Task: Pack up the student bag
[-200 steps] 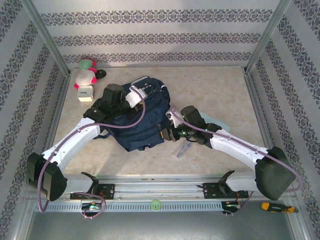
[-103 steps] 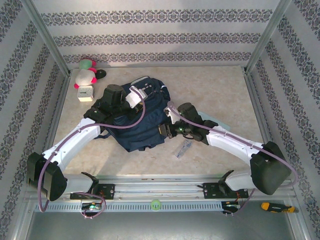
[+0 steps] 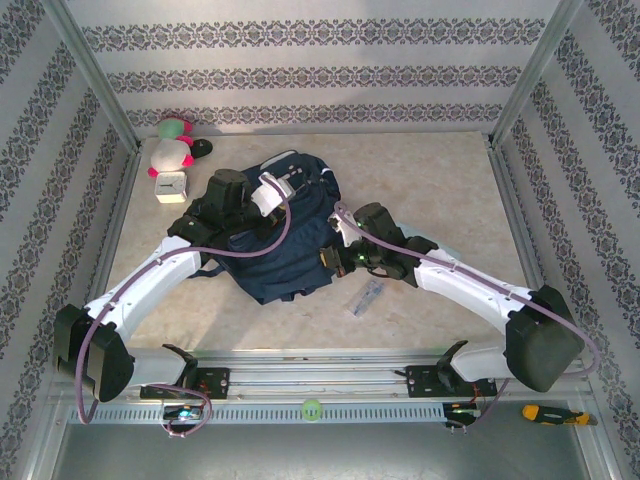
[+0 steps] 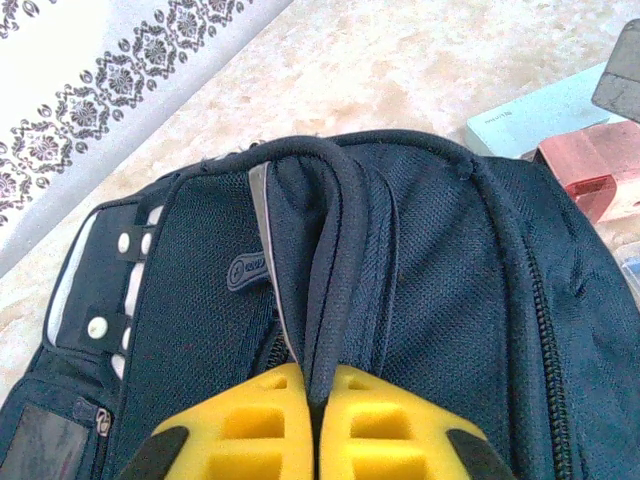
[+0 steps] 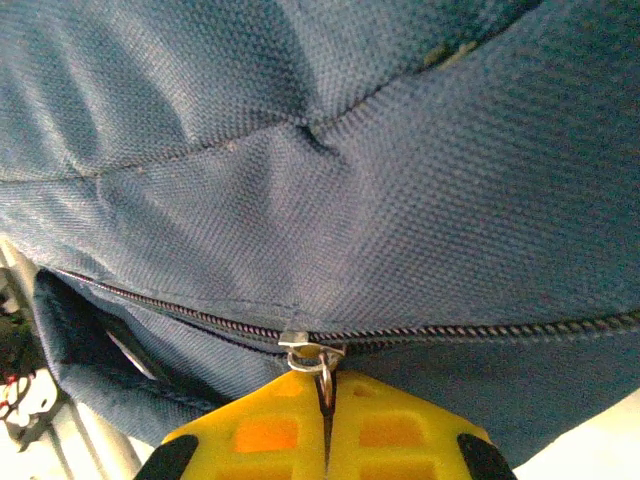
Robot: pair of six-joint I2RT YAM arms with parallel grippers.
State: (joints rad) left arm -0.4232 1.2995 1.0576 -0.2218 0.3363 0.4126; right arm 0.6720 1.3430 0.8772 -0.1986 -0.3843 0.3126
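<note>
Pinching student bag's (image 3: pixel 283 265) zipper pull (image 5: pixel 322 368) in right end effector (image 5: pixel 326 405), track (image 5: pixel 480 330) crosswise; clamping fold of bag's fabric in left end effector (image 4: pixel 318 385).

A beige, marbled counter (image 3: pixel 430 180) sits inside a booth. The back wall (image 3: pixel 300 75) and both side walls (image 3: pixel 40 180) are papered white with bands of grey floral ornament. Bare aluminium posts (image 3: pixel 92 70) stand at the far corners, and a metal rail (image 3: pixel 320 376) runs along the near edge. The light is soft and even.

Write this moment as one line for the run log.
left pincer: shut on backpack fabric | right pincer: shut on zipper pull | backpack: lying on table
</note>
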